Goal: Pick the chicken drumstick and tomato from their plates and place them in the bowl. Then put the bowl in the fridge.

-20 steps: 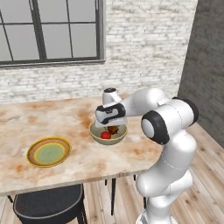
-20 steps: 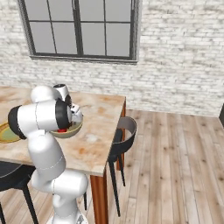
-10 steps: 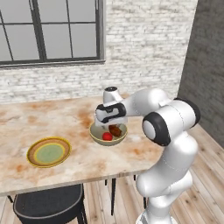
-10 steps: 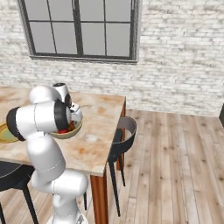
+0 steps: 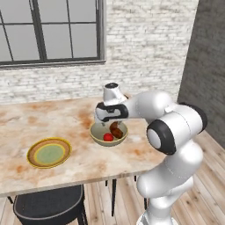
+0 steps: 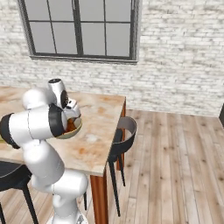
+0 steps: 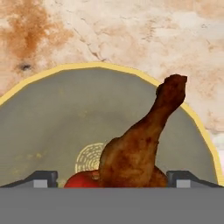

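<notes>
The olive-tan bowl stands on the table near its right end, partly behind my arm in the right base view. In the bowl lie the red tomato and the brown chicken drumstick, whose thin end leans on the rim. My gripper hangs just above the bowl, open, its fingertips wide apart on either side of the drumstick. The yellow-rimmed plate sits bare to the left. The fridge is out of view.
A beige stained table runs along a brick wall with a window. A dark chair is tucked under the near edge, another chair at the table's right end. Wooden floor lies open to the right.
The jaws have spread wide and the drumstick has been let go; it now rests in the bowl beside the tomato. The hand has barely moved.
</notes>
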